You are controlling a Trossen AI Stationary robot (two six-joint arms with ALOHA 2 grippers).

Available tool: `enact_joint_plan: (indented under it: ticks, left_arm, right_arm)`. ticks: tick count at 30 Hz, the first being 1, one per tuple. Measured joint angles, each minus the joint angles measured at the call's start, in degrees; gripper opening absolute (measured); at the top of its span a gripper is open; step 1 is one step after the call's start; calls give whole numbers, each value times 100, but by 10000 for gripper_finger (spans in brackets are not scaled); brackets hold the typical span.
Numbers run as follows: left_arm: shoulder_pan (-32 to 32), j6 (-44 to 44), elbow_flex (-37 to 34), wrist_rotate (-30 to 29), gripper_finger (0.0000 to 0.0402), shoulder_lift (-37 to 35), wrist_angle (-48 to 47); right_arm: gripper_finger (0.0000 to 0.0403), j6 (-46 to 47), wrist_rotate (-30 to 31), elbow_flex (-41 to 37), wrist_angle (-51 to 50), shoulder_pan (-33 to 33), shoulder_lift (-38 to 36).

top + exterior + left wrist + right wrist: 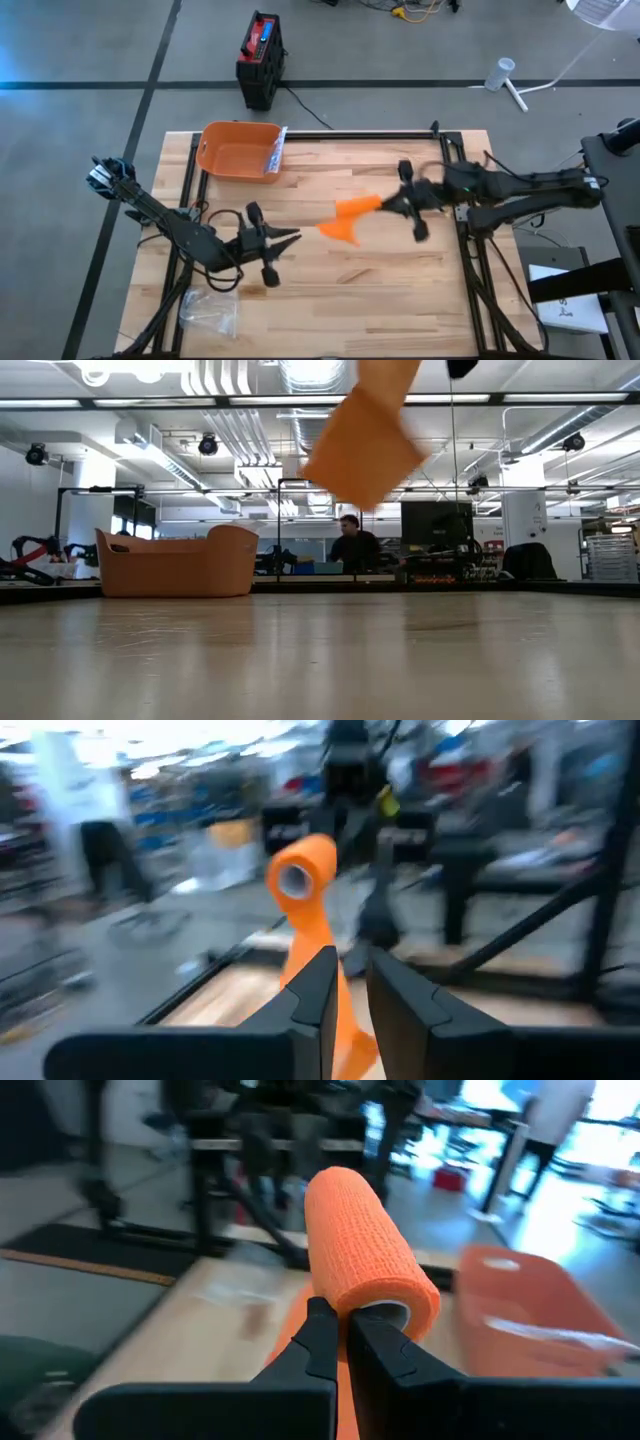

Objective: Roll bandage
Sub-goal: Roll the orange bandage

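Note:
An orange bandage roll (pixel 365 205) hangs in the air over the middle of the table, with my right gripper (pixel 397 204) shut on it, fingers about level. Its loose tail (pixel 338 231) droops from the roll toward the table's left; the low view shows this tail (pixel 365 435) well above the tabletop. My left gripper (pixel 293 238) stands left of the tail's end, apart from it, fingers nearly together with nothing between them. From the left wrist, the roll (pixel 305 870) and its tail show beyond the fingers. My right gripper holds the roll at its near end (pixel 385 1312), by the lower rim of the white core opening. The fingers (pixel 320 1335) come level from the table's right side and hide whether one sits inside the core. The roll is lifted clear, its tail hanging slack below.
An orange basket (pixel 238 150) with a packet (pixel 277 150) at its rim stands at the far left of the table. A clear plastic bag (pixel 210 312) lies at the near left corner. The wooden top between the arms is bare. A person (pixel 352 545) sits in the room behind.

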Motion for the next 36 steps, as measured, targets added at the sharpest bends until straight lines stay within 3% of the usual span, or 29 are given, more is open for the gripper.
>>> enact_joint_plan:
  ticks: [4, 8, 12, 20, 26, 34, 36]
  left_arm:
    - [11, -149, 0, 1098, 48, 99, 455]
    - [15, -560, 0, 1157, 48, 433, 665]
    - [33, -586, 0, 1108, 48, 963, 1027]
    - [122, -856, 0, -171, 48, 1970, 1183]
    - [344, -935, 0, -238, 48, 2268, 1214]
    - [635, -520, -2, -236, 48, 2107, 1083]
    - [787, -720, -4, -3, 49, 2094, 888]
  right_arm:
    - [0, 47, 601, -20, 138, 997, -170]
    - [0, -26, 1664, 0, 180, 1677, -115]
    - [0, 15, 2401, 6, 173, 1896, 16]
    - [0, -102, 2947, 6, 170, 1891, 160]
    - [0, -352, 2950, 6, 374, 1891, 156]
    - [0, -329, 2838, 128, 539, 1920, 155]
    - [0, -325, 2839, 144, 521, 1982, 154]
